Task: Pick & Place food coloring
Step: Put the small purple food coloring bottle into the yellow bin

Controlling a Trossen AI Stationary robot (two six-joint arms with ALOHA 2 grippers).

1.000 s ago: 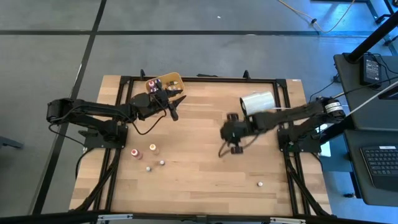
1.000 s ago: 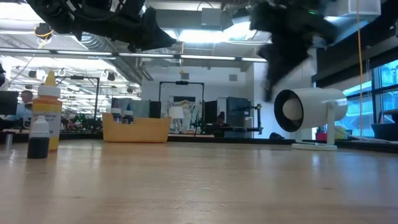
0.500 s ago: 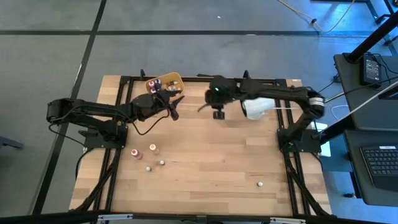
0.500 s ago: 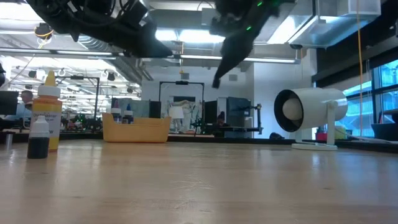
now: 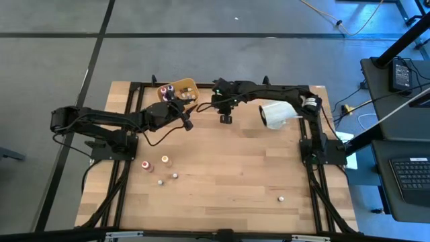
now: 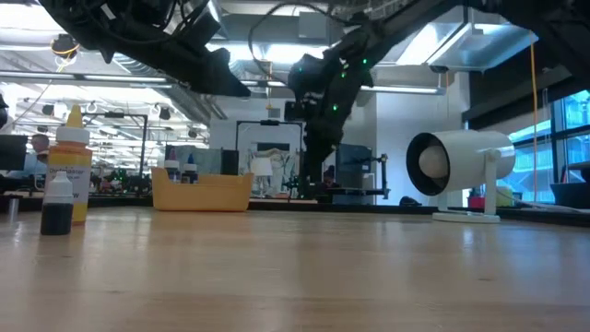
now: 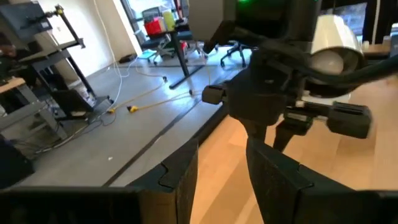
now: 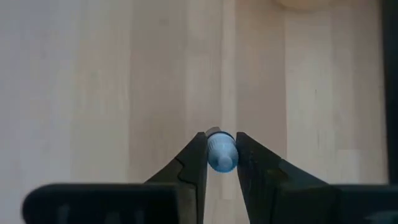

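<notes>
Right gripper (image 8: 221,163) pinches 1 small blue bottle (image 8: 221,152) between its fingertips, held above the tabletop (image 5: 222,168) near the far edge, just right of the yellow tray (image 5: 189,85). Left gripper (image 5: 189,115) hangs partly open beside the tray, holding nothing. 4 more bottles (image 5: 160,171) stand at the table's left; 1 (image 5: 281,199) sits near right.

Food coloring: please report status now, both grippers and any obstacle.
Right gripper shut on blue bottle, raised near tray. Left gripper beside tray, nothing seen held. Five bottles on table.
</notes>
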